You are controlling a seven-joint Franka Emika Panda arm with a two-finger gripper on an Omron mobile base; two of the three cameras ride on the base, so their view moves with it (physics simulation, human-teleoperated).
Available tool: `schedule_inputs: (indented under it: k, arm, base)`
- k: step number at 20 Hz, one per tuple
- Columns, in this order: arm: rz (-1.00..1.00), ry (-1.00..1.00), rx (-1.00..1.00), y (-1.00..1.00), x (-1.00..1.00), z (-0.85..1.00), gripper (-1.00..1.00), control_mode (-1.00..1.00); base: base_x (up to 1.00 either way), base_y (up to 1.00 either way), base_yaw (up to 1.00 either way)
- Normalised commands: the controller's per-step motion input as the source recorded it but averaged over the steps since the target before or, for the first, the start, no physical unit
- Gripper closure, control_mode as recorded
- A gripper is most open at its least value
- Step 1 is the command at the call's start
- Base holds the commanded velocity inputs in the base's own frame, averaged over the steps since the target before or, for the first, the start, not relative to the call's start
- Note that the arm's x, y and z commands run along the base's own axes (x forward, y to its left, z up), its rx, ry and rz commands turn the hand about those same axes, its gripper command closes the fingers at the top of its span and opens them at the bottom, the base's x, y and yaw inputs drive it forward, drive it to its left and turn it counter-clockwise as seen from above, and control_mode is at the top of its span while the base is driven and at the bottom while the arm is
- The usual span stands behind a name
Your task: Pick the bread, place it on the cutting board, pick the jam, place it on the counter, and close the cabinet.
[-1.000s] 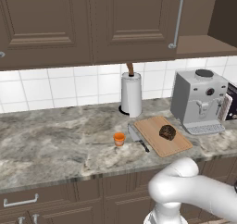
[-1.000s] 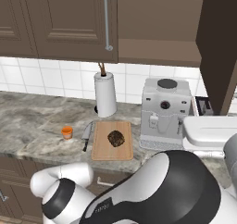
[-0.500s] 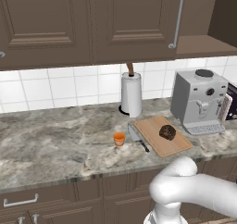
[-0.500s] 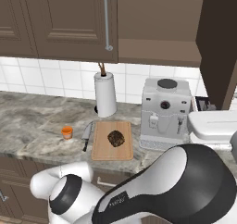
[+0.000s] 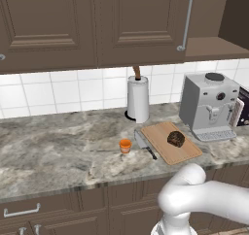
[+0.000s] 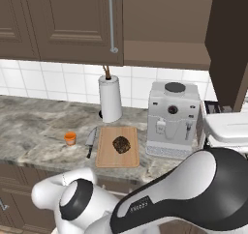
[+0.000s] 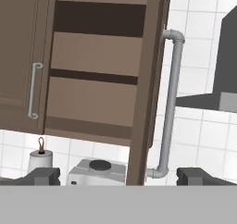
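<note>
1. On the cutting board (image 5: 170, 142), toward its far right part, sits the bread (image 5: 176, 139), dark and lumpy.
2. Board lies flat on the counter (image 5: 58, 149), angled, between the paper towel roll (image 5: 137, 99) and the coffee machine (image 5: 209, 106).
3. Jam (image 5: 125, 145) stands upright on the counter, left of the board, not touching it.
4. Knife (image 5: 144, 143) lies between jam and board, just beside the board's left edge.
5. Cabinet (image 6: 164, 20) above the coffee machine is open; its door (image 7: 147, 86) stands edge-on in the hand view, shelves visible inside.
6. Door's silver bar handle (image 7: 169, 102) rises between the two claw tips.
7. Claw (image 7: 118, 176) has its fingers wide apart, nothing gripped, handle not touched as far as visible.
8. Closed cabinet doors (image 5: 73, 25) run to the left.
</note>
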Motion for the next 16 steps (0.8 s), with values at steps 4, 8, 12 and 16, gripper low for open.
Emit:
schedule_inputs:
  k: [4, 8, 12, 16]
  arm:
    - [0.05, 0.0, 0.01, -0.17, 0.04, 0.0, -1.0, -1.0]
    - [0.05, 0.0, 0.0, -0.1, 0.15, -0.03, -1.0, -1.0]
    - [0.06, 0.0, 0.0, -0.05, 0.28, -0.09, -1.0, -1.0]
    - [0.06, 0.0, 0.01, -0.09, 0.24, -0.04, -1.0, -1.0]
  base:
    - [0.0, 0.0, 0.0]
    - [0.0, 0.0, 0.0]
    - [0.0, 0.0, 0.0]
    - [0.0, 0.0, 0.0]
